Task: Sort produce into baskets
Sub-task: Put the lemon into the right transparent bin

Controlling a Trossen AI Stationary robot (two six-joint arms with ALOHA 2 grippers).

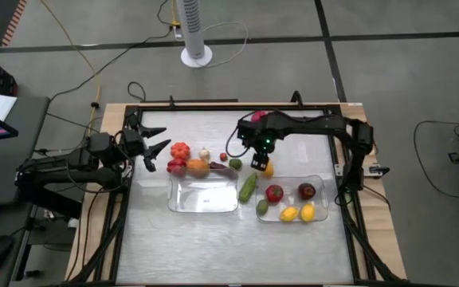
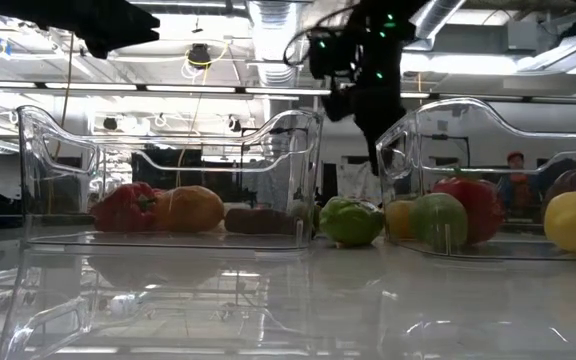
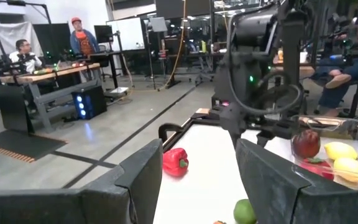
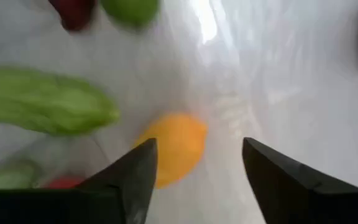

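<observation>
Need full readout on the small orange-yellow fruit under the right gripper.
The small orange-yellow fruit is rounded, smooth and matte, plastic-looking. It lies on the white table just outside the right clear plastic tray, by its far edge, near the long green cucumber-like piece. The right gripper hovers open above it, fingers still well above it; no contact shows.

Two clear baskets lie side by side. The left basket is bare; produce crowds its far rim. The right basket holds red and yellow fruits; a cucumber lies between them.

Cucumber lies between both baskets — apparently touching neither.
</observation>
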